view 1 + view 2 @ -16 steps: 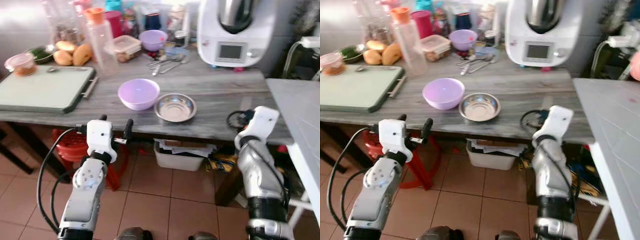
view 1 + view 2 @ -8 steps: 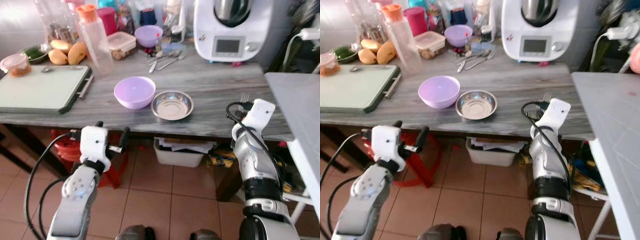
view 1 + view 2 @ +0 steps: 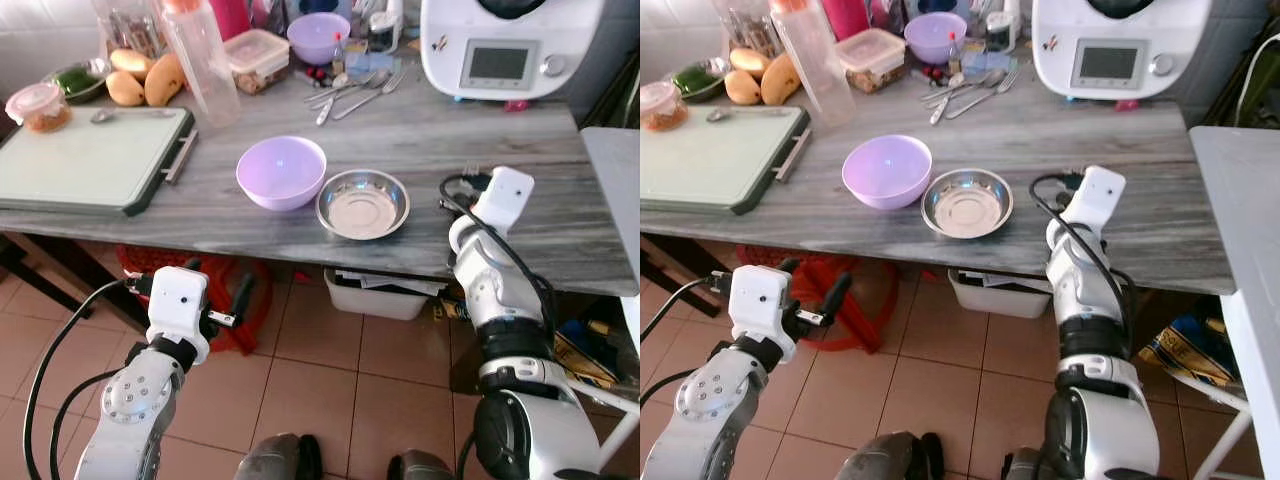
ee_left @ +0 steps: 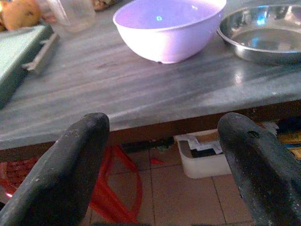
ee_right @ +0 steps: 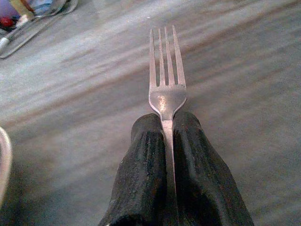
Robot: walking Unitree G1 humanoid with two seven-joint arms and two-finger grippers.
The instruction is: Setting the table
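Near the desk front edge, the right hand is pinching a fork w/ fingers closed tight on the handle, tines hovering just over the grey wood-grain top, beside a steel bowl. Touching that bowl, a lilac bowl is sitting mid-desk. Toward the left edge a green cutting board is lying; at the back edge, a tall bottle, loose cutlery & a white kitchen machine are crowding together. In front of the desk edge, the left hand is hanging w/ fingers spread wide, holding nothing, over a tiled floor.
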